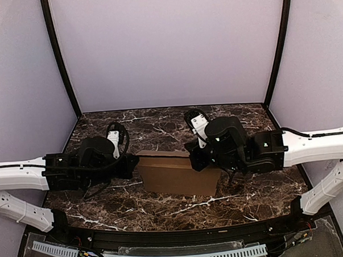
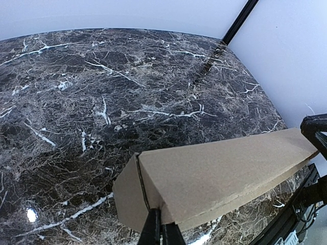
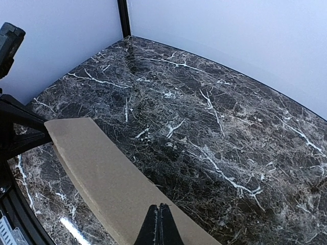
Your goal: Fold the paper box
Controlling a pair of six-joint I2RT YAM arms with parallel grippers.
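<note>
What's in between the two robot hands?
The paper box lies between the left gripper and the right gripper, and each gripper has its closed fingers at the box. The top view shows this best.

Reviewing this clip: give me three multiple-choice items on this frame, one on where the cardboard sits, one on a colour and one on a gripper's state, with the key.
1. Where is the plain brown cardboard box?
A. in the table's back-left corner
B. mid-table, between the left gripper and the right gripper
C. hanging off the front edge

2. What colour is the marble-patterned table?
A. dark brown with white veins
B. plain white
C. green

3. How do the left gripper's fingers stand?
A. spread wide, clear of the box
B. out of view
C. closed together at the box's edge

Key: 1 B, the top view shows an arm at each end of the box. 2 A, all three views show it. 3 C, the left wrist view shows the fingers pinched at the cardboard.
</note>
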